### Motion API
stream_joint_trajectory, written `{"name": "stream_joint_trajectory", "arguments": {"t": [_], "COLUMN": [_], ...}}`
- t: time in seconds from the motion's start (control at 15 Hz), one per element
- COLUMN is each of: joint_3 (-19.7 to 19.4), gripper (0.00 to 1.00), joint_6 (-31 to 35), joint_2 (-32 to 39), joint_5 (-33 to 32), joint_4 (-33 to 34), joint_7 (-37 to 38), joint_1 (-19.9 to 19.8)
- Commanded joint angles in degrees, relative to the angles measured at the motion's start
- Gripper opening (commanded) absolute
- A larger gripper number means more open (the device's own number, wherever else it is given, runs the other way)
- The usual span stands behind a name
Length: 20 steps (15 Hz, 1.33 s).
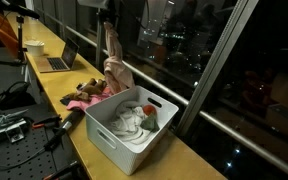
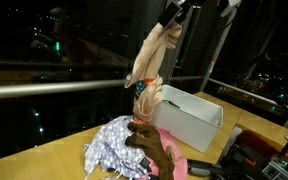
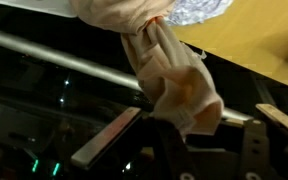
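Pink cloth [image 1: 114, 62] dangling from jaws clamped on it — just beside 1 white bin [image 1: 109, 138], wooden counter [image 1: 189, 162]

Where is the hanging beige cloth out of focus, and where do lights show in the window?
Wrist view: the beige cloth is close, soft and out of focus. In an exterior view the dark window shows small bright light spots. In an exterior view the beige cloth hangs brightly lit against black glass, fairly sharp.

Garment [image 1: 115, 68] hanging above clothes pile [image 1: 87, 93], bin [image 1: 109, 135] beside, on table [image 1: 189, 160]
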Motion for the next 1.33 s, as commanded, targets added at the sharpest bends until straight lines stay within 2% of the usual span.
{"name": "stream_joint_trajectory", "arguments": {"t": [0.0, 0.27, 0.67, 0.73, 0.87, 1.27], "joint_3": [3.6, 5.1, 2.8, 2.4, 1.9, -1.7], "gripper": [0.00, 0.00, 0.00, 0.25, 0.33, 0.77], "joint_6": [-5.1, -6.6, -4.6, -4.8, -5.0, -3.3], "joint_2": [-3.6, -4.5, -5.2, -5.1, -4.9, -6.8], "joint_5": [-1.8, -0.6, 1.6, 1.8, 1.9, 1.9], "joint_4": [1.5, 0.8, -4.6, -5.2, -6.6, -11.9], "joint_7": [4.5, 6.4, 5.8, 5.9, 5.9, 4.5], "joint_1": [4.1, 5.2, 2.5, 2.1, 1.3, -2.6]}}
